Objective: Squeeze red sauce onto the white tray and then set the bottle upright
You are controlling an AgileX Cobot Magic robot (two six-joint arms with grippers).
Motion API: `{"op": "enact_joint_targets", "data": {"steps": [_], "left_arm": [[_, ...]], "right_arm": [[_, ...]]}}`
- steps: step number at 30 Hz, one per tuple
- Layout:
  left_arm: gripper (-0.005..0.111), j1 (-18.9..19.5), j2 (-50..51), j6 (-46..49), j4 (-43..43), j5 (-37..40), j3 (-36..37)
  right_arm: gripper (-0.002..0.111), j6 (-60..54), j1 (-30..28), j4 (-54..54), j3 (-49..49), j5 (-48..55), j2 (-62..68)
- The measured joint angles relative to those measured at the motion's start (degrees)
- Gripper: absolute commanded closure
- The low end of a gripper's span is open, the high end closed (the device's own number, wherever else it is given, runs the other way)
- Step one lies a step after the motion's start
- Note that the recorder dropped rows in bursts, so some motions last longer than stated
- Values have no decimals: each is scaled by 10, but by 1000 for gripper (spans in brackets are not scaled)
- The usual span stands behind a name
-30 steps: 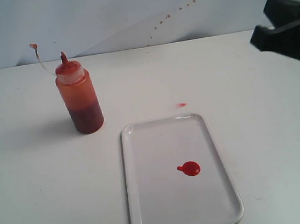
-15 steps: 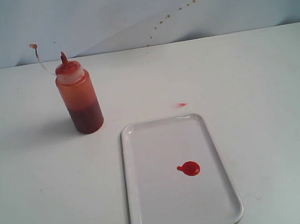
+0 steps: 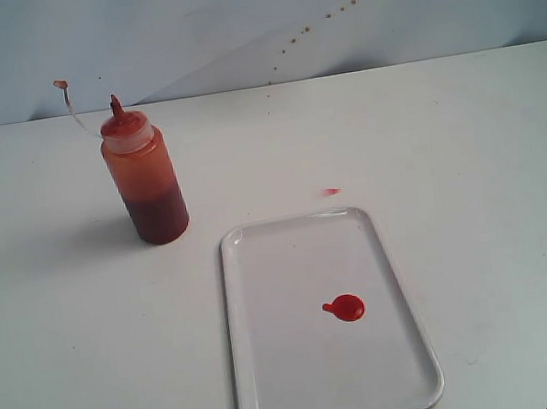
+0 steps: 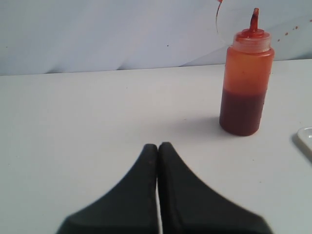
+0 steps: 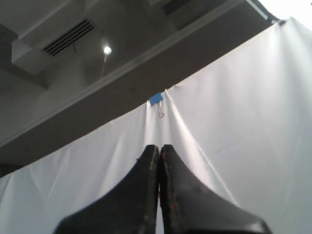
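Note:
The bottle [image 3: 145, 177] stands upright on the table at the left, its red nozzle up and its thin tethered tip cap [image 3: 61, 85] hanging off to the side. A round blob of red sauce [image 3: 346, 308] with a short tail lies on the white tray [image 3: 277, 386] at centre front. Neither gripper shows in the exterior view. My left gripper [image 4: 158, 145] is shut and empty, low over the table, with the bottle [image 4: 245, 80] standing well beyond it. My right gripper [image 5: 159, 146] is shut and empty, pointing up at a white backdrop.
A faint red smear [image 3: 330, 191] marks the table just behind the tray. Small red splatter dots [image 3: 329, 14] speckle the white backdrop sheet. A corner of the tray [image 4: 306, 138] shows in the left wrist view. A blue clip [image 5: 156, 99] holds the backdrop.
The right gripper, seen at the right edge a second ago, has left the exterior view. The bottle, tray and sauce have not moved.

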Motion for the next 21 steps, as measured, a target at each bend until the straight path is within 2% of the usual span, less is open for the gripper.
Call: {"op": "enact_joint_targets", "data": {"steps": [13, 21], "left_arm": [[106, 0, 0, 0, 0, 1, 0], [106, 0, 0, -1, 0, 1, 0]], "right_arm": [[108, 0, -144, 0, 0, 0, -133], [108, 0, -210, 0, 0, -15, -171]]}}
